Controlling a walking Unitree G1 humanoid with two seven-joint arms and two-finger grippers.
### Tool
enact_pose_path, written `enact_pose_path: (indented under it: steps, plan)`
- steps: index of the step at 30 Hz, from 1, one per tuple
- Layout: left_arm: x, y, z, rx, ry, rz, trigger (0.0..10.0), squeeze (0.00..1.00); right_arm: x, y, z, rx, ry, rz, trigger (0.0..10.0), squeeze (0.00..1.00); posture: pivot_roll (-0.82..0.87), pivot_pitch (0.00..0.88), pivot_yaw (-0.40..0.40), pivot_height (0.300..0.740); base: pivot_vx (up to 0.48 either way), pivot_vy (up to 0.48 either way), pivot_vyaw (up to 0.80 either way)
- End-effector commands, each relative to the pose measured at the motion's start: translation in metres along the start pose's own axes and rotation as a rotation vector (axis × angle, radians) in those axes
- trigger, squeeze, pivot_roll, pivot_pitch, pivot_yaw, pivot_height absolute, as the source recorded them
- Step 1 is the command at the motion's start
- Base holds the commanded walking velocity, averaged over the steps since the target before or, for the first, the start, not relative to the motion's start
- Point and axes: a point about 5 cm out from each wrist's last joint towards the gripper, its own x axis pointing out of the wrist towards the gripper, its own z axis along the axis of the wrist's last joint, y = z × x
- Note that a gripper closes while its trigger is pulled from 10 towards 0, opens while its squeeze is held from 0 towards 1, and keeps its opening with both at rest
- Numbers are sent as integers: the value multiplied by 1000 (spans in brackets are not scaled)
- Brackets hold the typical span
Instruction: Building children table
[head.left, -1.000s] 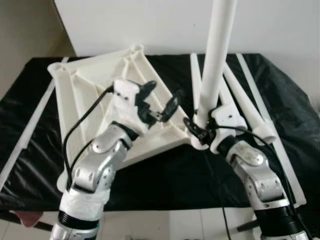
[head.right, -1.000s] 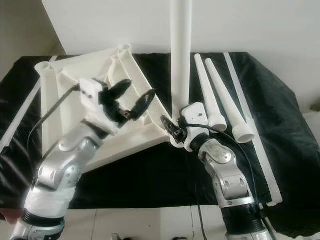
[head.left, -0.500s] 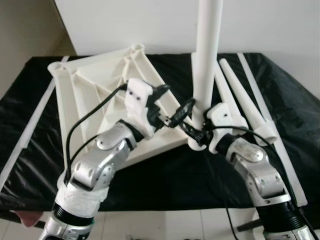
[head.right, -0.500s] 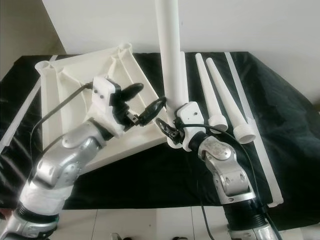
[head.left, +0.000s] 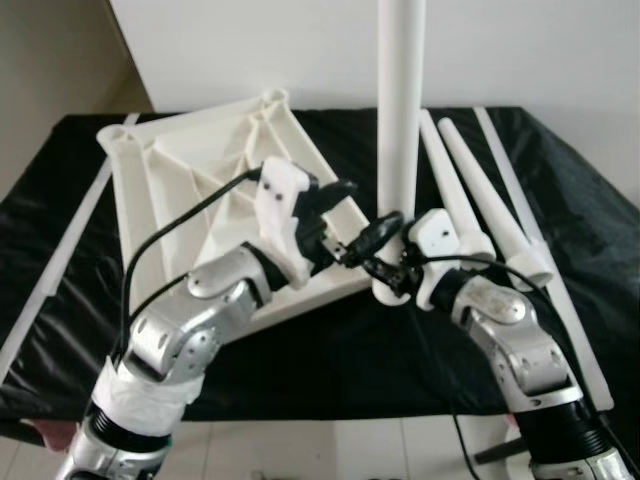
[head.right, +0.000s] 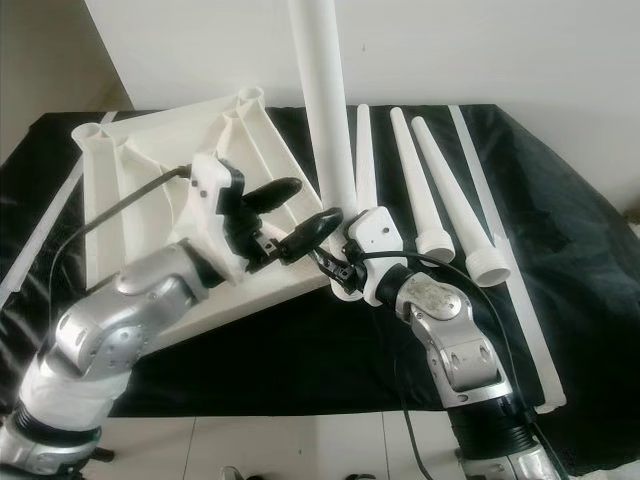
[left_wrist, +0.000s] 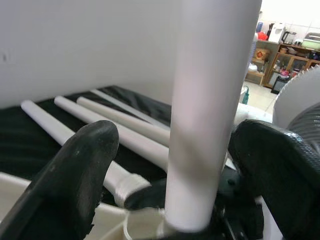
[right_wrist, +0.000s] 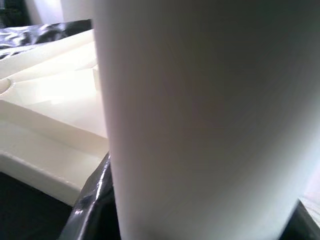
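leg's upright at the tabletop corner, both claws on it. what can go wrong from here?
1. The right claw grips the upright leg only at its base, so the long top may tip.
2. The left claw straddles the leg with its fingers apart; closing off-centre may nudge it in the right claw's grip.
3. A fall may scatter the spare legs.

Bright, even daylight; head views sharp, wrist close-ups softly blurred.

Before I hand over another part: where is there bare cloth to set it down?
Bare black cloth lies along the near edge, between the two arms, and at the near left beside the tabletop. It is crowded at the upright leg, where left gripper and right gripper meet, and by the spare legs.
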Motion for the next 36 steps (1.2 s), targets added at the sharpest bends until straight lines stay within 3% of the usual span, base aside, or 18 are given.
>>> enact_pose_path:
  steps: [1, 10, 11, 12, 31, 32, 34, 35, 36]
  plan:
    - [-1, -19, -1, 14, 4, -353, 10000, 0, 1, 6, -3, 4, 14, 50, 10000, 0, -55, 144, 43, 740, 0, 0, 0]
    - [10, -17, 3, 1, -26, -296, 10000, 0, 0, 19, -4, -4, 28, 150, 10000, 0, -63, 138, 44, 740, 0, 0, 0]
    - [11, -16, 3, -11, -29, -291, 9255, 0, -1, 19, -4, -5, 30, 150, 10000, 0, -66, 137, 47, 740, 0, 0, 0]
    - [12, -15, 4, -34, -47, -284, 0, 0, -1, 19, -5, -8, 33, 145, 10000, 0, -70, 137, 49, 740, 0, 0, 0]
    - [8, -11, 3, -23, -37, -262, 0, 0, -1, 19, -6, -1, 26, 125, 10000, 0, -65, 118, 57, 740, 0, 0, 0]
    - [8, -10, 2, -16, -26, -257, 4392, 0, -1, 19, -6, -1, 26, 124, 10000, 0, -66, 118, 57, 740, 0, 0, 0]
    - [8, -10, 1, -11, -19, -254, 4392, 0, -1, 19, -6, -1, 26, 123, 10000, 0, -66, 118, 57, 740, 0, 0, 0]
    - [8, -10, 1, -8, -15, -253, 10000, 0, -1, 20, -6, -1, 26, 123, 10000, 0, -67, 118, 58, 740, 0, 0, 0]
    - [8, -10, 0, -9, -14, -252, 10000, 0, -1, 20, -7, 0, 27, 122, 10000, 0, -67, 119, 57, 740, 0, 0, 0]
